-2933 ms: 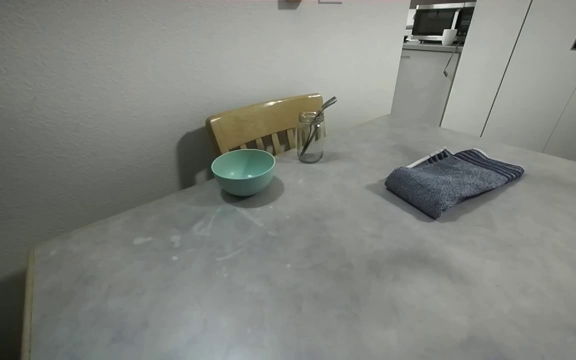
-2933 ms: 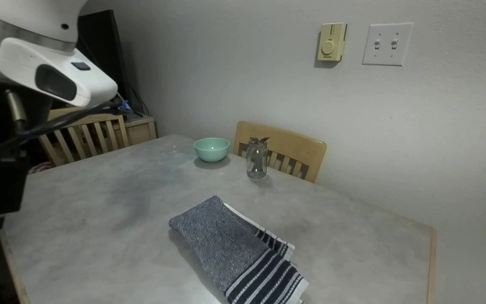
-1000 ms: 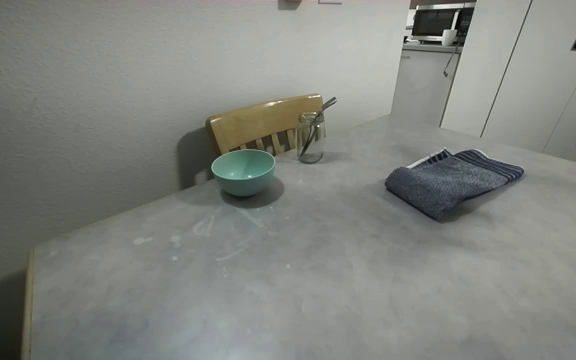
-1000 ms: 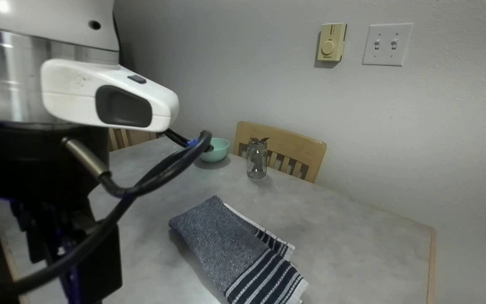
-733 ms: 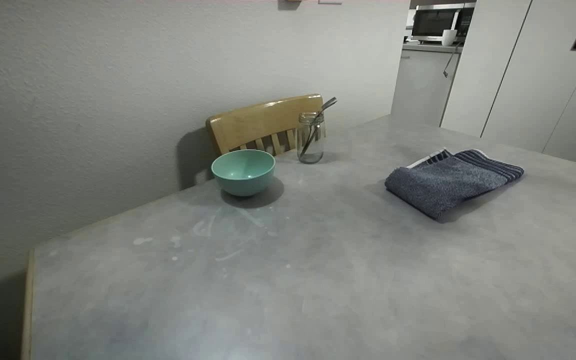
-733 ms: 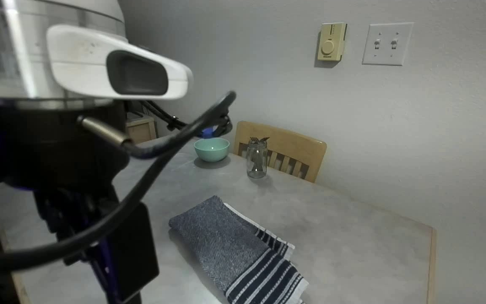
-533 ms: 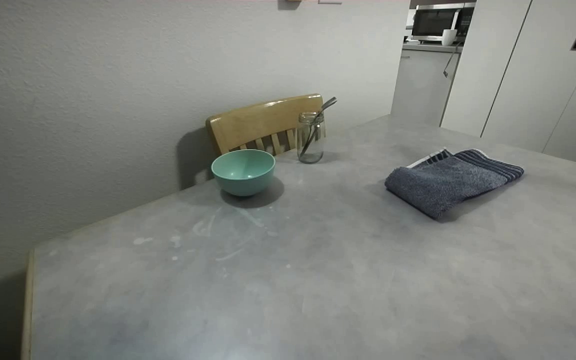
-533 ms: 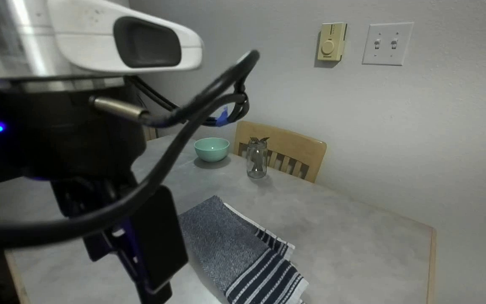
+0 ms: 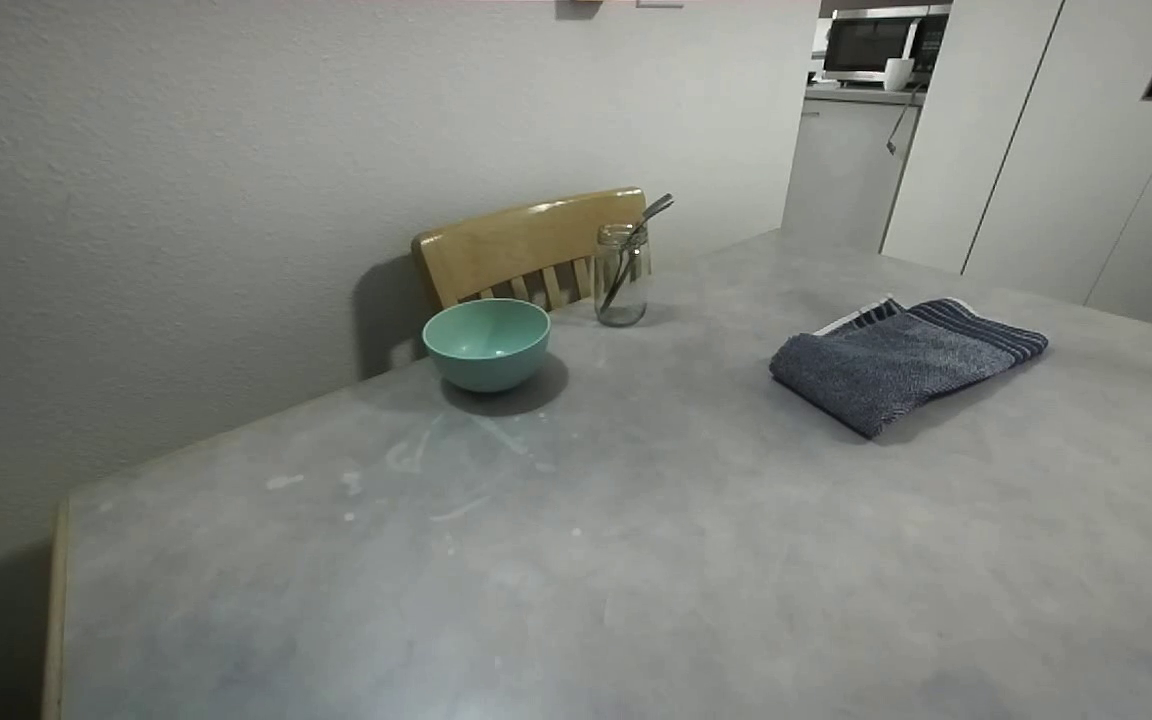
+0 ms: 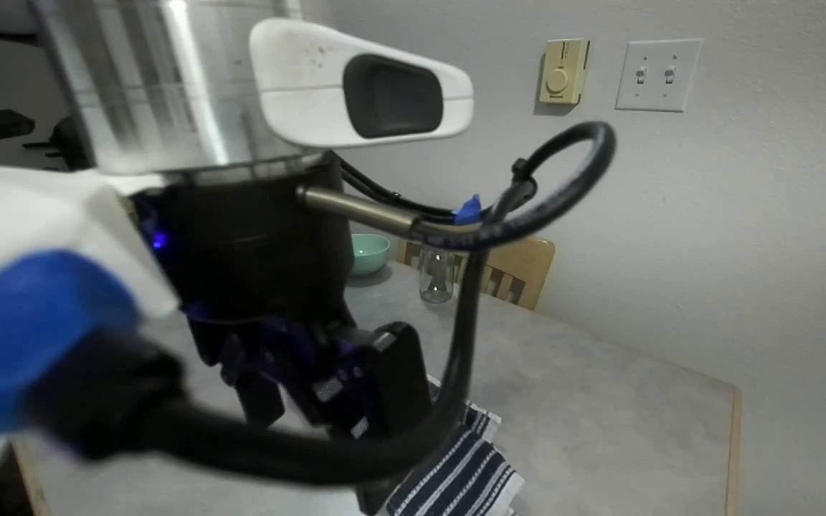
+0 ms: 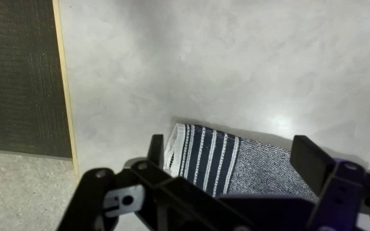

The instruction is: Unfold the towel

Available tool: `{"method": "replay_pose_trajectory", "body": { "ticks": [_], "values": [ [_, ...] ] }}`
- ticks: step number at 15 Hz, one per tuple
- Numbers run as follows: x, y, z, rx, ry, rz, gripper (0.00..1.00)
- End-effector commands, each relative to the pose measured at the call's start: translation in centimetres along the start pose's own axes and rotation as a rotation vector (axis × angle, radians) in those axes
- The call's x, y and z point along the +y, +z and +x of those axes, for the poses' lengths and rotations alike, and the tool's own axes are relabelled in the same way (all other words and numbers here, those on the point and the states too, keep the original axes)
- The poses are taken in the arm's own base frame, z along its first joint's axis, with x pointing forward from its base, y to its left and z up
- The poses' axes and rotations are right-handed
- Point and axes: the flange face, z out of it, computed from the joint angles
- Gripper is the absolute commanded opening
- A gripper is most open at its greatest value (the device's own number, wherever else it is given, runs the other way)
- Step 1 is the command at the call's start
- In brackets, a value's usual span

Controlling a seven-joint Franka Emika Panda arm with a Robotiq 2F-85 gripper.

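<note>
The towel (image 9: 906, 360) is slate blue-grey and lies folded on the table, with navy and white stripes at its ends. In an exterior view the arm hides most of it, and only the striped end (image 10: 456, 473) shows. In the wrist view the towel (image 11: 262, 170) lies below my gripper (image 11: 230, 144). The fingers are wide apart, one beside the white hem and one over the grey part. Nothing is held between them. My gripper also shows in an exterior view (image 10: 320, 451), above the table and partly behind a cable.
A teal bowl (image 9: 486, 345) and a glass jar (image 9: 622, 275) with cutlery stand near the wall, before a wooden chair (image 9: 526, 240). The table's wooden edge (image 11: 64, 80) runs at the left of the wrist view. A thick cable loop (image 10: 571, 193) sticks out from the arm.
The arm has moved right across an exterior view and now covers much of the towel. A small dark part has entered the top right corner of an exterior view. The towel has not moved.
</note>
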Motion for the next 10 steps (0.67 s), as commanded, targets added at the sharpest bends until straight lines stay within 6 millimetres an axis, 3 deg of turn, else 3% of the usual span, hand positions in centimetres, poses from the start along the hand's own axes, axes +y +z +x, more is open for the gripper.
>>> {"method": "replay_pose_trajectory", "body": {
  "ticks": [1, 4, 5, 10],
  "values": [
    [1.5, 1.2, 1.9, 0.035, -0.037, 0.025, 1.00],
    [1.8, 2.6, 3.1, 0.030, -0.069, 0.047, 1.00],
    [1.0, 1.4, 2.0, 0.035, -0.044, 0.045, 1.00],
    [1.0, 3.0, 3.2, 0.031, -0.041, 0.050, 1.00]
  ]
}}
